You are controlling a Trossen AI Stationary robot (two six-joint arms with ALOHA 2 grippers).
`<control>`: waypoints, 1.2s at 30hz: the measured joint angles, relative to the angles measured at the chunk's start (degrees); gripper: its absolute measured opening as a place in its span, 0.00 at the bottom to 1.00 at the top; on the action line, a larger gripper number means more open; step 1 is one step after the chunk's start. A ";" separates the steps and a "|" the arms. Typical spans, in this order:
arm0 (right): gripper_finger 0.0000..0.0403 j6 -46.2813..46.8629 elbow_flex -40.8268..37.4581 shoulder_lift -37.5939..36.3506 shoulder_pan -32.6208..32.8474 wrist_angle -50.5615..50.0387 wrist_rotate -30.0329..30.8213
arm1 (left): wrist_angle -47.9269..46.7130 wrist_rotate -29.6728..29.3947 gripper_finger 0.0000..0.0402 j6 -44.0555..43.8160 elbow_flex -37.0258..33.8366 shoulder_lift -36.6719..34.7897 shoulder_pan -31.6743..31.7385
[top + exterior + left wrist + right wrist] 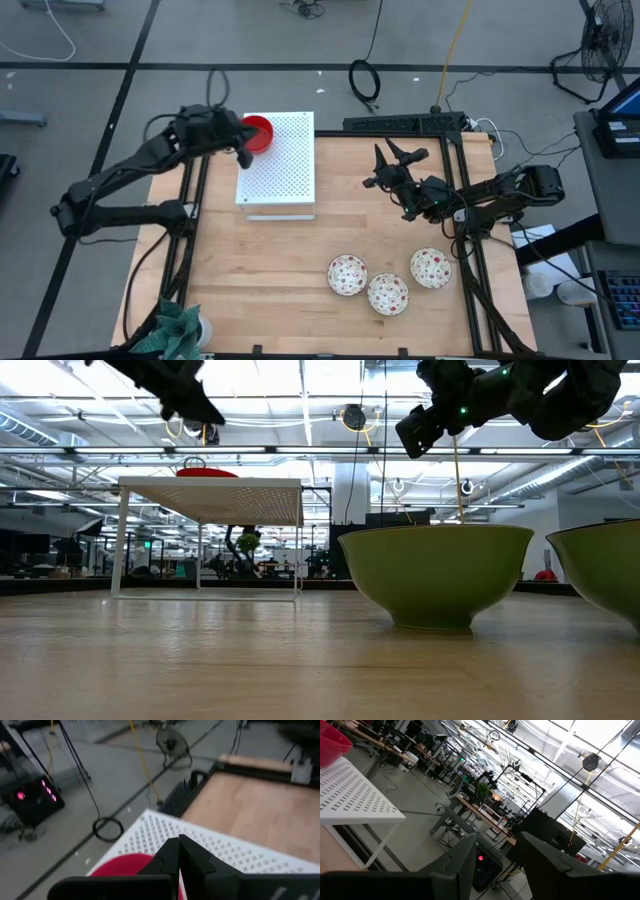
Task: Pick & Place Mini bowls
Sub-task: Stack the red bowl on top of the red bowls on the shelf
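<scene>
A glossy red mini bowl [259,131] sits on the far-left corner of the white perforated board [280,165]; it also shows as the red bowl [122,870] and, in the low view, as the red rim [205,472]. My left gripper [243,150] hovers shut just above it [179,852], apart from it. Three white bowls with a red floral pattern [347,275] [388,293] [430,267] stand on the table's near right; their olive outer walls [435,575] fill the low view. My right gripper [393,156] hangs open [500,865] high over the table's far right.
The board stands on thin legs [120,540] at the table's far left. A black rail [410,122] runs along the far edge, and a green plant [175,330] sits at the near-left corner. Bare wood [270,270] lies between the board and the patterned bowls.
</scene>
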 joint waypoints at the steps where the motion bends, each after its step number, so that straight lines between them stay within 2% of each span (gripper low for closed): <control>1: 0.35 0.00 0.00 0.00 0.00 0.02 0.00 | -0.15 0.00 0.04 0.00 0.00 -1.25 -0.15; 7: 0.35 0.00 0.00 0.00 0.00 0.04 -0.19 | -1.31 0.47 0.01 -5.09 0.00 -8.02 -0.71; 9: 0.35 0.00 0.00 0.00 0.00 0.04 -0.53 | -0.99 3.12 0.01 -7.50 0.00 -10.29 -0.71; 14: 0.35 0.03 0.04 0.00 0.15 0.29 -3.28 | 1.02 12.69 0.07 -7.77 0.04 -14.05 -0.74; 18: 0.35 0.59 0.04 0.00 0.17 0.24 -3.17 | -1.27 13.27 0.13 -10.42 0.04 -14.94 -0.71; 20: 0.35 0.65 0.04 0.00 0.48 0.03 -3.10 | -5.71 10.32 0.18 -12.14 0.07 -14.86 -0.71; 24: 0.35 0.52 0.04 0.00 1.33 0.02 -3.13 | -20.15 -2.87 0.24 -16.94 0.07 -13.32 -0.71; 26: 0.35 0.48 0.04 0.00 1.38 0.02 -3.15 | -25.73 -5.37 0.25 -17.65 -0.17 -11.93 -0.97; 31: 0.35 0.47 0.04 0.00 1.38 0.04 -3.13 | -25.14 -3.38 0.18 -15.14 -5.26 -8.52 -3.82; 36: 0.35 0.46 0.04 0.00 1.38 0.04 -3.15 | -24.81 -15.52 0.07 -22.01 -7.94 -4.97 -3.82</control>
